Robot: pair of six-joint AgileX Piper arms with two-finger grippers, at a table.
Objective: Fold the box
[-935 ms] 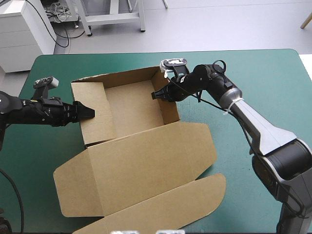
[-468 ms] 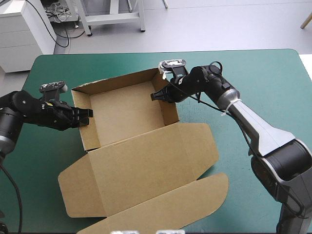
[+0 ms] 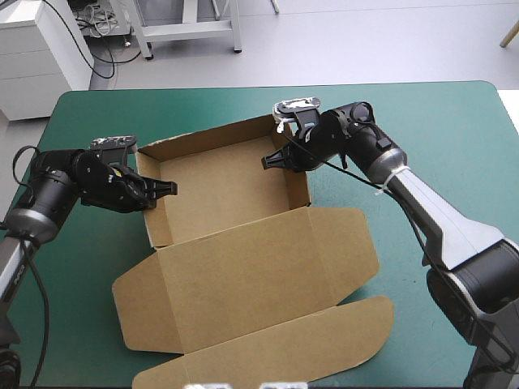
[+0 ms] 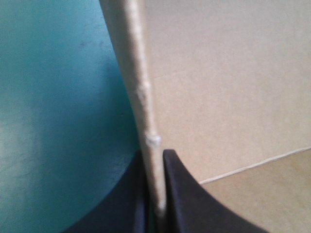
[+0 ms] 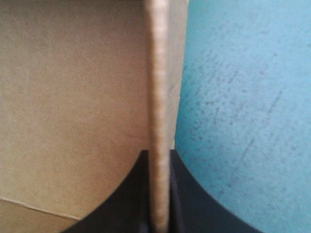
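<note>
The brown box (image 3: 219, 182) stands mid-table as an open tray, its lid (image 3: 259, 267) lying flat toward the near edge. My left gripper (image 3: 166, 189) is shut on the tray's left wall, one black finger inside and one outside. In the left wrist view the wall's edge (image 4: 141, 87) runs straight out from between the fingers of that gripper (image 4: 155, 194). My right gripper (image 3: 270, 160) is shut on the right wall the same way. The right wrist view shows that wall's edge (image 5: 158, 87) pinched in the gripper (image 5: 159, 194).
The lid's rounded end flap (image 3: 324, 340) reaches almost to the table's near edge. Bare teal-green cover (image 3: 454, 138) lies to the right of the box and along the far edge; a narrower strip lies to its left (image 3: 73, 267).
The left wall's flap, earlier leaning in over the floor, now stands upright. My left gripper moved over that wall and shut on it. The whole box slid a little rightward.
</note>
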